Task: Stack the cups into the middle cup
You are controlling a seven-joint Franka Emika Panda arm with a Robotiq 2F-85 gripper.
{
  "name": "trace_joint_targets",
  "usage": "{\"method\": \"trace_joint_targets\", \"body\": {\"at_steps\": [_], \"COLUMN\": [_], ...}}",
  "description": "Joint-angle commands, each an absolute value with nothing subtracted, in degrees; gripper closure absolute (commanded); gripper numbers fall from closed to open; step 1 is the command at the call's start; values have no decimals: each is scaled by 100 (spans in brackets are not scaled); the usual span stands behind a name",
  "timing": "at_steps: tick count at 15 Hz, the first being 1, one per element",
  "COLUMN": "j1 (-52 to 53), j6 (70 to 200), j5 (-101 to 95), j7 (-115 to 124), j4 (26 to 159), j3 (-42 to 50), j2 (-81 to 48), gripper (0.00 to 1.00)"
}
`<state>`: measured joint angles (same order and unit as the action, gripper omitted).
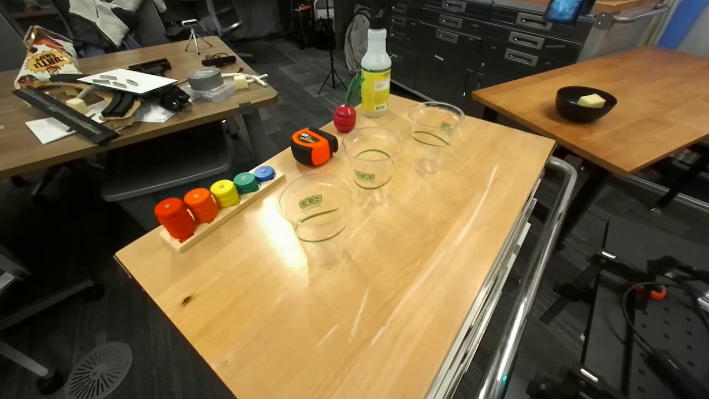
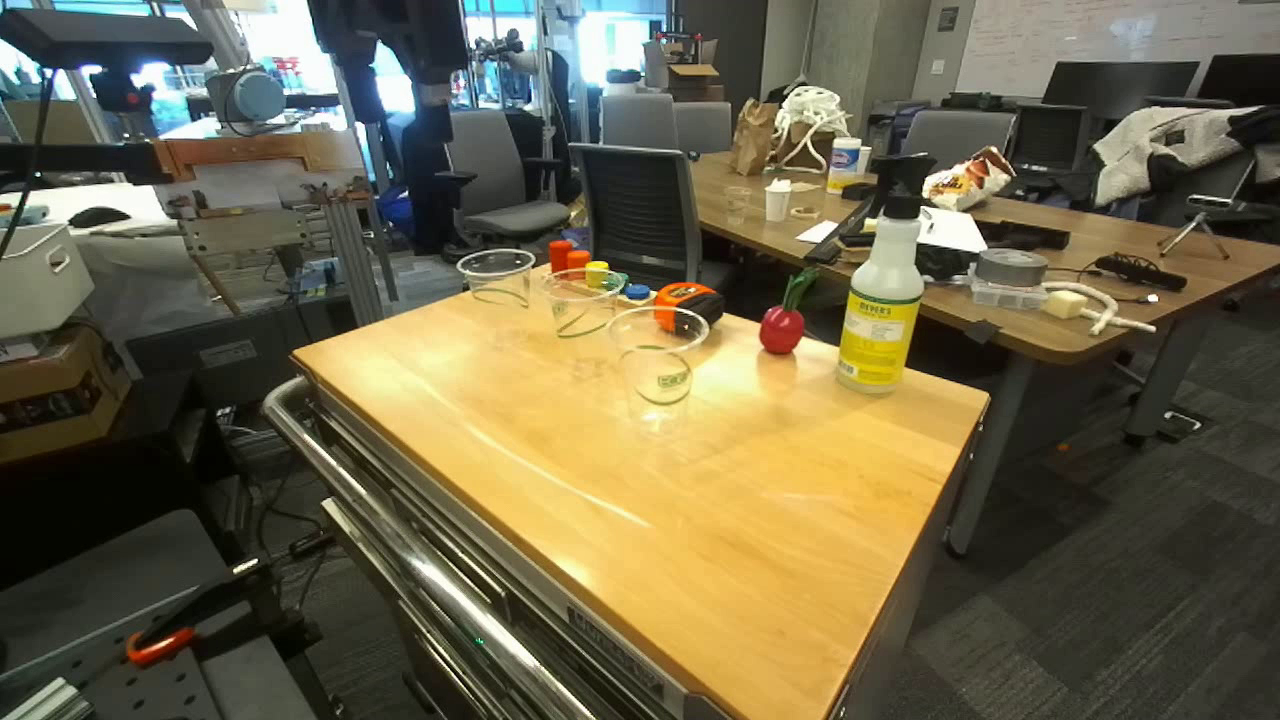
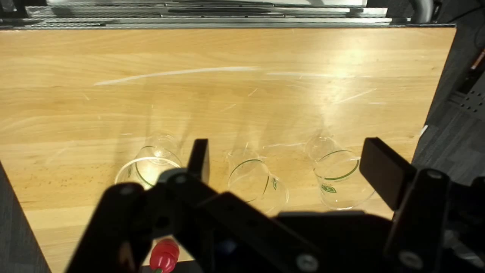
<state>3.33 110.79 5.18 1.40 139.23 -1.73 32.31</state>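
Observation:
Three clear cups stand upright and apart in a row on the wooden table top. The middle cup has one cup on the side of the toy pieces and another cup on the bottle side. My gripper is open and empty, high above the table. Its fingers hide parts of the cups in the wrist view. A dark shape that looks like my gripper hangs at the top of an exterior view.
Behind the cups stand a wooden board of coloured toy rings, an orange and black tape measure, a red radish-like toy and a yellow-labelled spray bottle. A metal handle bar runs along the table's front edge.

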Motion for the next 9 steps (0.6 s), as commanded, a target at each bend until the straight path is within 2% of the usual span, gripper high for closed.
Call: {"method": "trace_joint_targets", "body": {"at_steps": [1, 9], "j1": [311, 257], "j6": [11061, 11016], "j5": [526, 534], "j7": [130, 203], "j4": [13909, 13673], "j3": [-189, -156], "j2": [3228, 2894], "gripper": [0, 0]}}
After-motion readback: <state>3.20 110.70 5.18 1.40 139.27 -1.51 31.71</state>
